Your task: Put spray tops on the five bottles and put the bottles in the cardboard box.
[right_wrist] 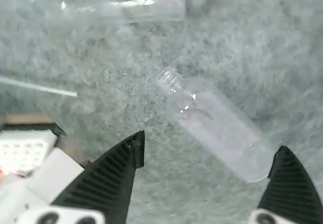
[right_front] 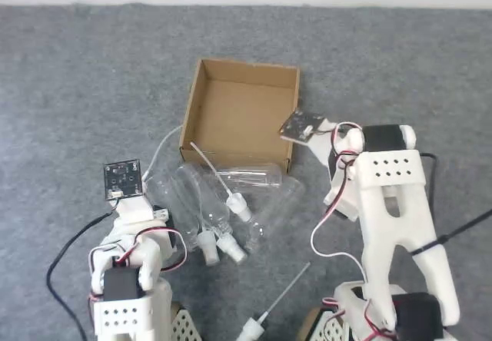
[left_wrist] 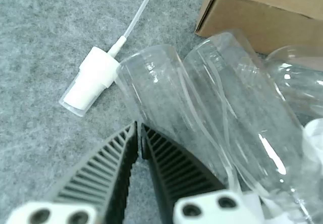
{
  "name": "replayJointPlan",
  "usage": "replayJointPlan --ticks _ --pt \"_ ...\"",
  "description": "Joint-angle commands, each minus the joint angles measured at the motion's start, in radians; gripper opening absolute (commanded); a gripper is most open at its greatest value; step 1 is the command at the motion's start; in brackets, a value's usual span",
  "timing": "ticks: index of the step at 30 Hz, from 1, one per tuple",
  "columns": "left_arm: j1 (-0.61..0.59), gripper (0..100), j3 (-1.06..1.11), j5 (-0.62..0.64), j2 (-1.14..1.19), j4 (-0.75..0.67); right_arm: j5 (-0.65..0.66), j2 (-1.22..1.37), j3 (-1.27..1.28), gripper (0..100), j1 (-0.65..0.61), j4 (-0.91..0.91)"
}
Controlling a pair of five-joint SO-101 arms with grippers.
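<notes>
Bottles (right_front: 250, 176) lie at 6 o'clock from your box (right_front: 238, 110). L gripper (left_wrist: 139, 129) is pinched empty; R gripper (right_wrist: 211, 143) spreads wide above a capless bottle (right_wrist: 217, 125).

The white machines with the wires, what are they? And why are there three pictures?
They are two small robot arms, the left arm and the right arm, each ending in a pincer called a gripper. One picture looks down from above. The other two come from little cameras on the arms' wrists. On the grey carpet lie clear plastic bottles, a loose spray top with its long tube, and a cardboard box. The left gripper is shut and holds nothing. The right gripper is open above a bottle with no top.
</notes>
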Motion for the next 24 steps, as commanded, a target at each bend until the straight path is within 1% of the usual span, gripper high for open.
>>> replayJointPlan --ticks 1,4,7,17,21,24 --pt "-0.002 1 -0.012 0.002 -0.018 0.005 0.107 0.010 0.000 35.9 -0.005 0.004" --pt "-0.002 1 -0.012 0.002 -0.018 0.005 0.173 0.010 0.054 35.9 -0.008 -0.002" --pt "-0.002 1 -0.012 0.002 -0.018 0.005 0.199 0.010 0.100 35.9 -0.001 -0.056" --pt "-0.002 1 -0.012 0.002 -0.018 0.005 0.201 0.010 0.305 35.9 -0.001 -0.328" --pt "-0.002 1 -0.012 0.002 -0.018 0.005 0.201 0.012 0.354 35.9 -0.001 -0.387" --pt "-0.002 1 -0.012 0.002 -0.018 0.005 0.201 0.012 0.361 35.9 0.012 -0.397"
